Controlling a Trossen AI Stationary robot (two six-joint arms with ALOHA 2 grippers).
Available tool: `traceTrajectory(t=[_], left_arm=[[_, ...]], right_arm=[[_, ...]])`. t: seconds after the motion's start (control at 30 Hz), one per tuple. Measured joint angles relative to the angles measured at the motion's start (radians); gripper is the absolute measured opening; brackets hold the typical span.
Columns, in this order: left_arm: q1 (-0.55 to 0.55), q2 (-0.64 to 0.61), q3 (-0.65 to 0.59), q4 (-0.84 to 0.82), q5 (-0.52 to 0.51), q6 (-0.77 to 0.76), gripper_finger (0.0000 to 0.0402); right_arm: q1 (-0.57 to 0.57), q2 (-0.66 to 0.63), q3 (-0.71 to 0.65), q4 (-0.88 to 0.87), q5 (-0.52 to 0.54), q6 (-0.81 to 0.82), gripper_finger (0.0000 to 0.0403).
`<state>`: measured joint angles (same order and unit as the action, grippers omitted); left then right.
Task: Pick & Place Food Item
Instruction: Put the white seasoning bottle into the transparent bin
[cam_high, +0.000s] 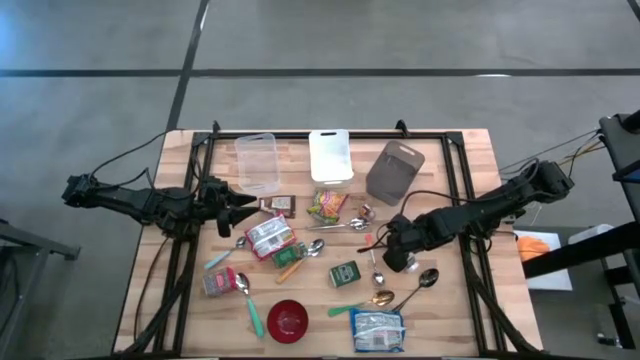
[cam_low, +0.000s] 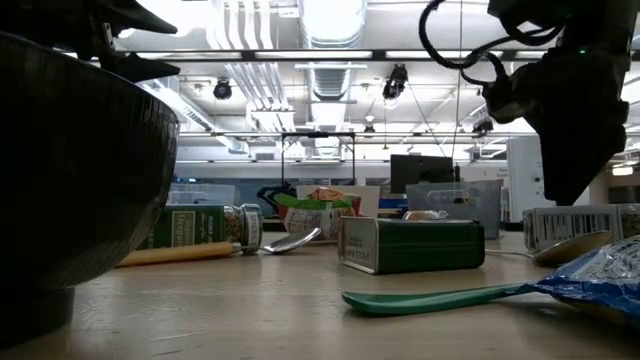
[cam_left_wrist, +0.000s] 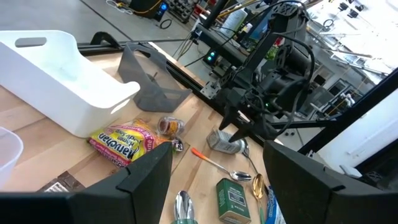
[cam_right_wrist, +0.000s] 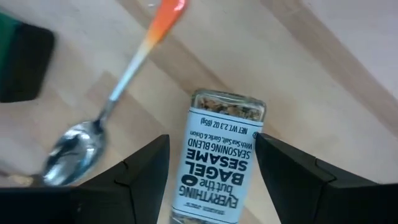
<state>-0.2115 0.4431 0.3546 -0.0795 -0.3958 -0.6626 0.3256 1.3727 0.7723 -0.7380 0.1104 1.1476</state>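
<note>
A glass seasoning jar (cam_right_wrist: 217, 162) with a white label, seeds showing at its far end, lies on the table just below the open fingers of my right gripper (cam_right_wrist: 214, 186). That gripper (cam_high: 395, 258) points steeply down over the table's right middle, part open above the jar. An orange-handled spoon (cam_right_wrist: 124, 81) lies on the wood beside it. My left gripper (cam_high: 240, 203) hovers open at the table's left, near a clear container (cam_high: 257, 162), with nothing between its fingers (cam_left_wrist: 143, 180). My right gripper holds its two fingers (cam_right_wrist: 140, 180) open over the jar, coming from above and pointing steeply down. The jar lies on its side on the wood, its label facing up.
A white bin (cam_high: 331, 155) and a grey container (cam_high: 394, 170) stand at the far side. A yellow snack bag (cam_high: 327, 205), a green tin (cam_high: 344, 273), a red bowl (cam_high: 288, 320), a blue packet (cam_high: 377, 330) and several spoons lie scattered mid-table.
</note>
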Motion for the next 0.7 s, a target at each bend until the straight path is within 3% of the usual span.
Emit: traceTrajectory(t=[0.17,0.33,0.7], left_arm=[[0.003,0.0,0.0,0.0,0.0,0.0,0.0254],[0.004,0.0,0.0,0.0,0.0,0.0,0.0254],[0.005,0.0,0.0,0.0,0.003,-0.008,0.0254]], right_arm=[[0.002,-0.001,0.001,0.131,-0.051,-0.131,0.0233],[-0.006,-0.001,0.0,0.135,-0.062,-0.228,0.0233],[-0.006,-0.001,0.002,0.153,-0.055,-0.187,0.0233]])
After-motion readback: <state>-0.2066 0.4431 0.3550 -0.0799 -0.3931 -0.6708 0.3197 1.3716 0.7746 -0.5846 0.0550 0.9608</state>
